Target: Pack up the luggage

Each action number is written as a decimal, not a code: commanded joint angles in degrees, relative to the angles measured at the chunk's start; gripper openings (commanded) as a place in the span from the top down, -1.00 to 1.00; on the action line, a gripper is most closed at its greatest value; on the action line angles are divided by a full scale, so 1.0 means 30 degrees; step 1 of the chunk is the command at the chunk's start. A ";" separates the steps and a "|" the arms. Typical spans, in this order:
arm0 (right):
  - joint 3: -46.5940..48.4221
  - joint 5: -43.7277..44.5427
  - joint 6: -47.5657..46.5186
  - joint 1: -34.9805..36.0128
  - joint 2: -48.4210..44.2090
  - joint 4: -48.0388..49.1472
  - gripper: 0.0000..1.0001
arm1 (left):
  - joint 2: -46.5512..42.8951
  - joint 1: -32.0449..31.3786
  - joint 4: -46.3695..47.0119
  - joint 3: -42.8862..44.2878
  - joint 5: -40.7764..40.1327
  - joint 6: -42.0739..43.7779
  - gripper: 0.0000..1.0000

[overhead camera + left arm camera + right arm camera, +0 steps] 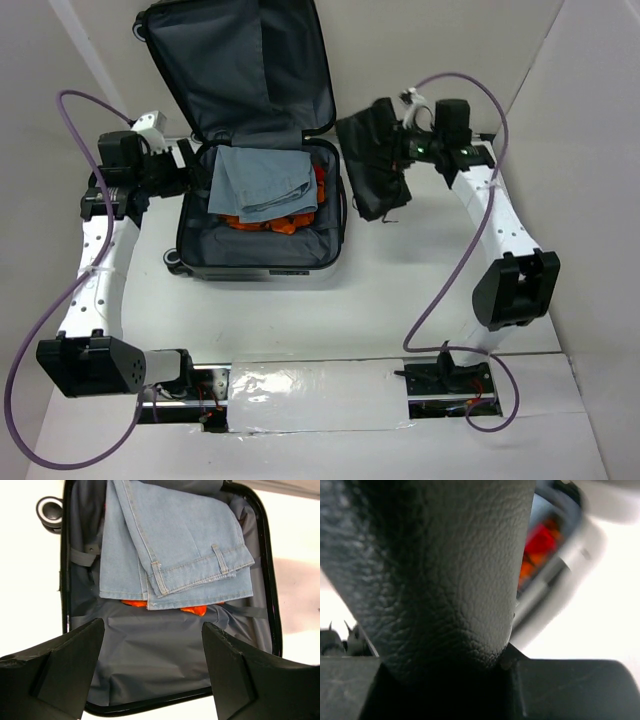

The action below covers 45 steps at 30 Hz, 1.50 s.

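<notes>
The luggage (255,262) lies open at the table's back left, its lid (240,70) leaning back and showing dark grey lining. Inside, folded light blue jeans (262,180) lie on an orange garment (270,222). My left gripper (190,170) is open and empty over the case's left edge. In its wrist view the fingers (70,665) frame the bare lining (155,650) below the jeans (175,545). My right gripper (400,145) is shut on a black leather-like garment (372,165) that hangs just right of the case. That garment (445,570) fills the right wrist view.
White walls enclose the table on the left, back and right. A black wheel (50,511) of the case shows at its corner. The case's rim (555,575) and some orange cloth (537,545) show past the black garment. A foil-covered strip (320,395) lies between the arm bases.
</notes>
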 commanded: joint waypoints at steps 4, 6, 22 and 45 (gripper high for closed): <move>0.7136 -0.0499 -0.3705 0.4330 0.3224 -0.2813 0.99 | -0.1037 0.1060 0.1133 -0.0050 0.1167 -0.0883 -0.82; 1.0789 0.0580 -0.4638 0.6225 0.5502 -0.4327 0.97 | -0.1476 0.1438 0.1133 -0.0751 0.0466 -0.1059 -0.82; 1.0939 0.1203 -0.3064 1.0748 0.8033 0.0401 0.99 | -0.3178 0.1821 0.0928 -0.2924 -0.1264 -0.2350 -0.84; 0.8622 0.3690 -0.8120 1.1894 0.8359 -0.2432 0.97 | -0.3178 0.1995 0.0166 -0.1752 -0.2262 -0.1938 -0.84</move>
